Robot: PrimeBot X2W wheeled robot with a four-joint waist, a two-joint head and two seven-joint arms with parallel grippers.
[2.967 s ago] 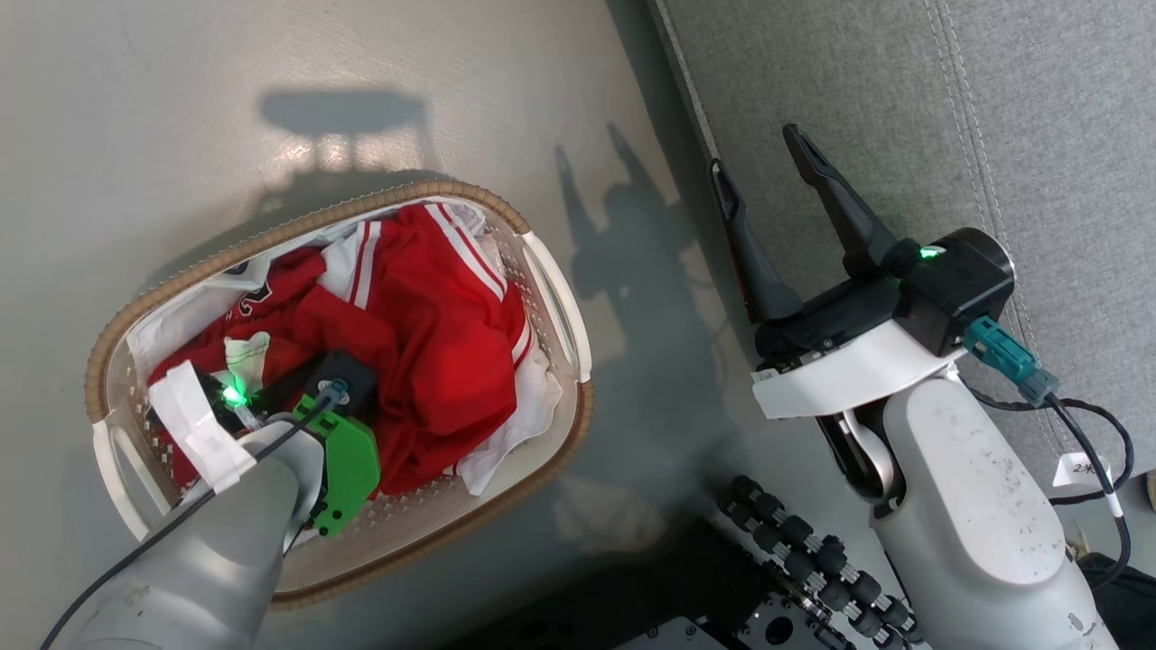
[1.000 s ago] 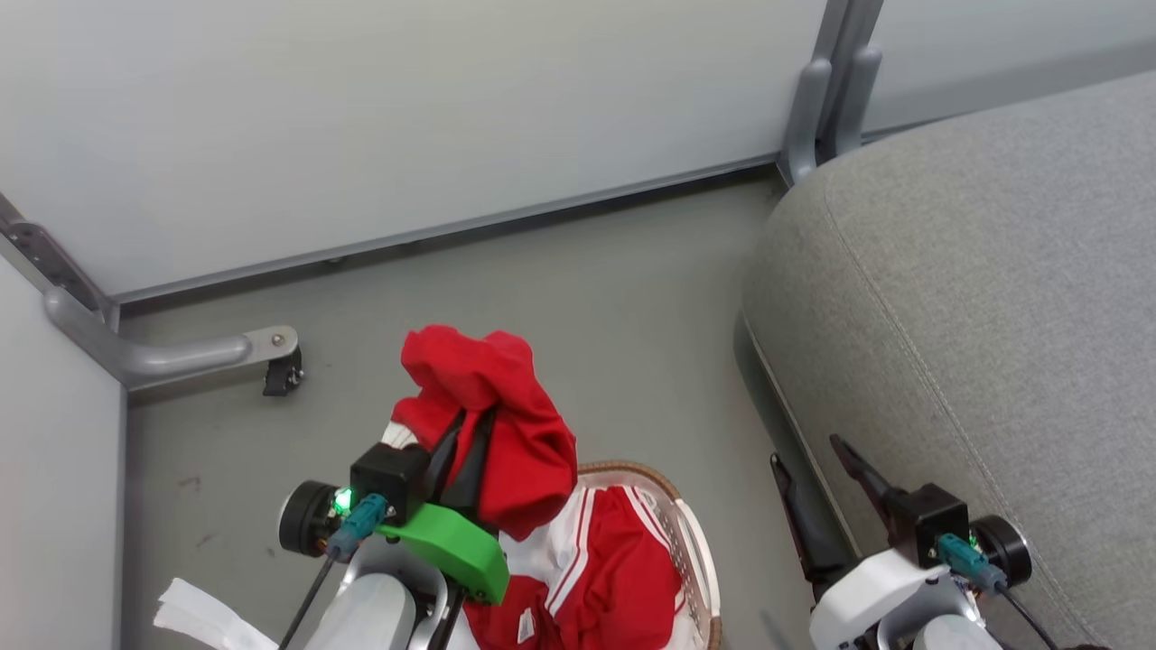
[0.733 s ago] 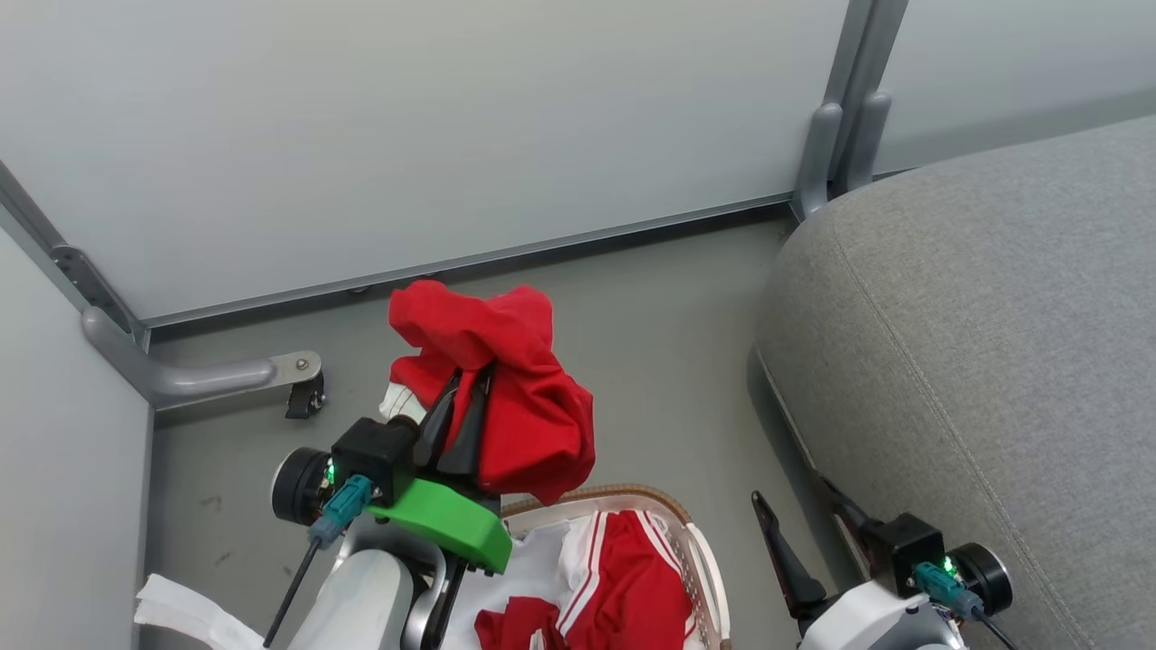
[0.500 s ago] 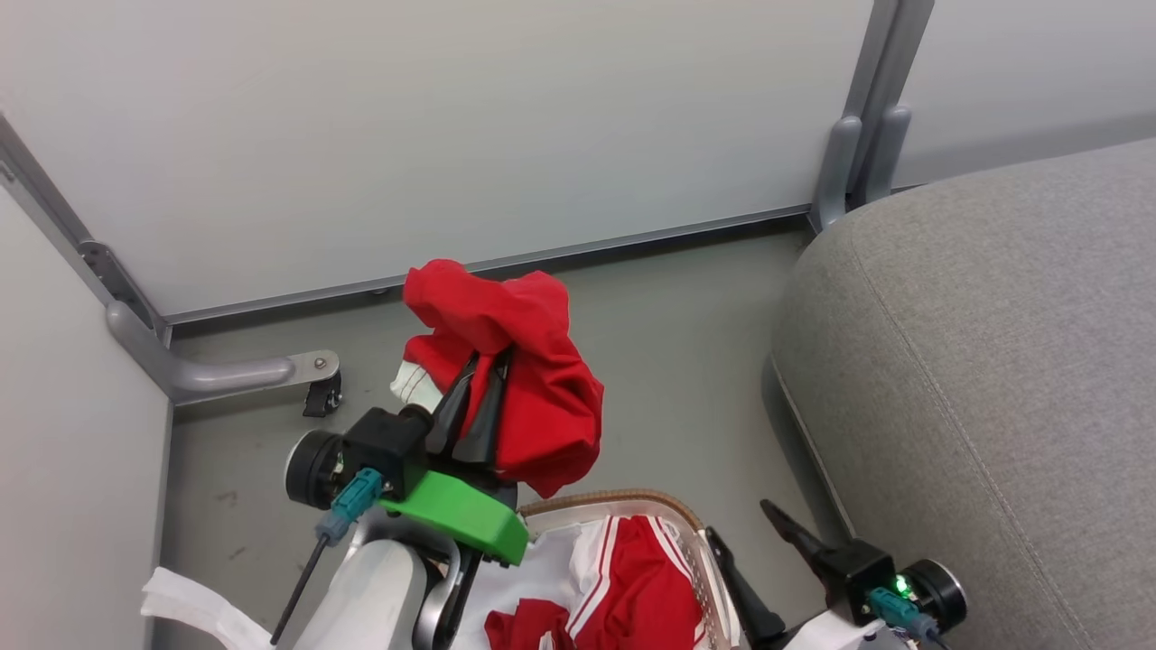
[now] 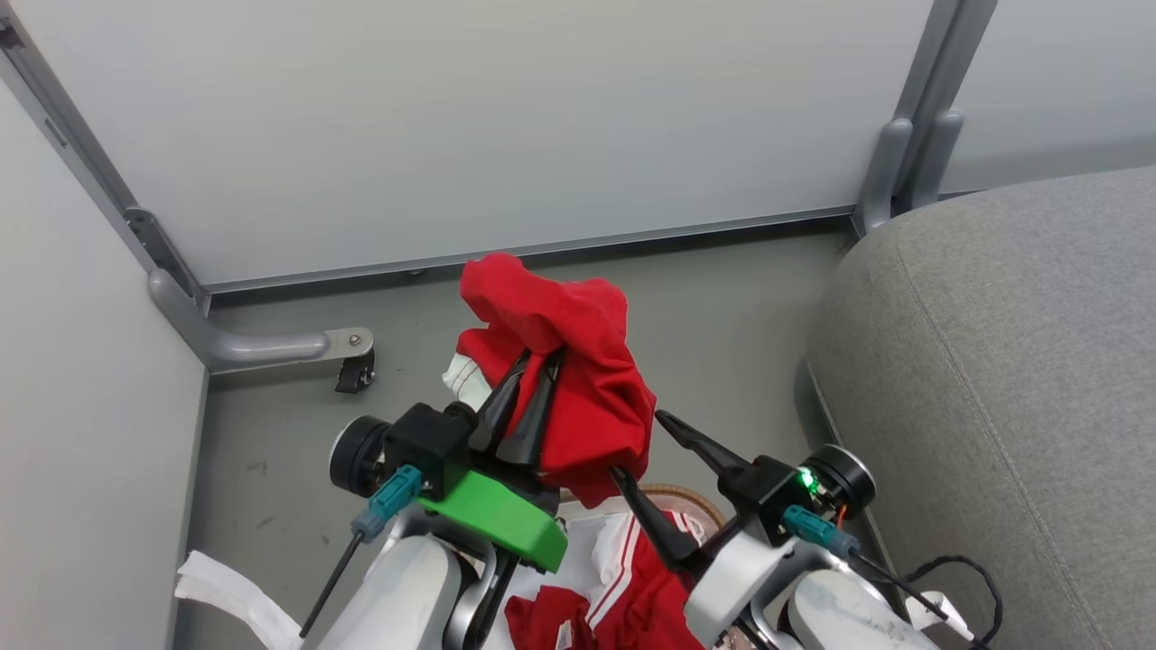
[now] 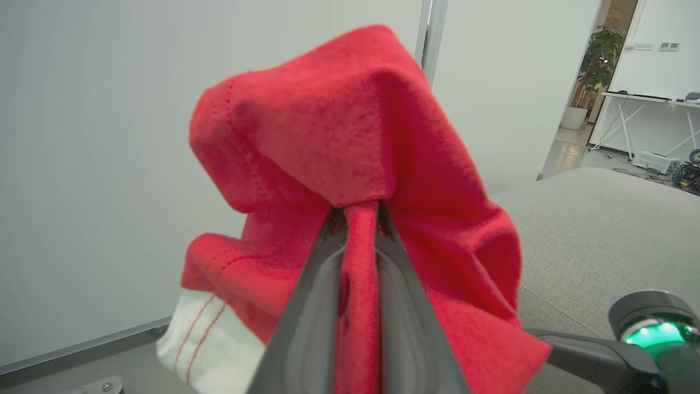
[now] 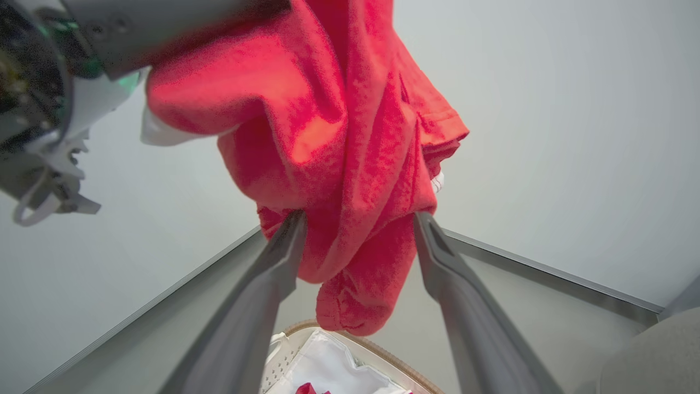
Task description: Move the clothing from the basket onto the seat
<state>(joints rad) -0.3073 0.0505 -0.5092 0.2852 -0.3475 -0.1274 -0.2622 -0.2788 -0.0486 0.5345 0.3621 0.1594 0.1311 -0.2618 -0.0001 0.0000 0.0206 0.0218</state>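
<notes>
The left gripper (image 5: 542, 357) is clenched on a pinched fold of a red garment (image 5: 587, 397), fingers pointed forward, about level, so that the cloth is draped over the tips and hung clear of the basket (image 5: 697, 502); a white cuff (image 5: 462, 379) is seen at its left side. The right gripper (image 5: 638, 442) is spread wide, one finger on either side of the hanging lower part of the garment, touching it or nearly so, yet nothing is grasped by it; a second hold is judged to be intended, so that the loose bulk can be steadied. More red clothing (image 5: 632, 591) is left in the basket below, on the floor (image 5: 741, 307); the seat (image 5: 993, 379) lies to the right, well apart from the garment, so the carry across is judged not yet made.
</notes>
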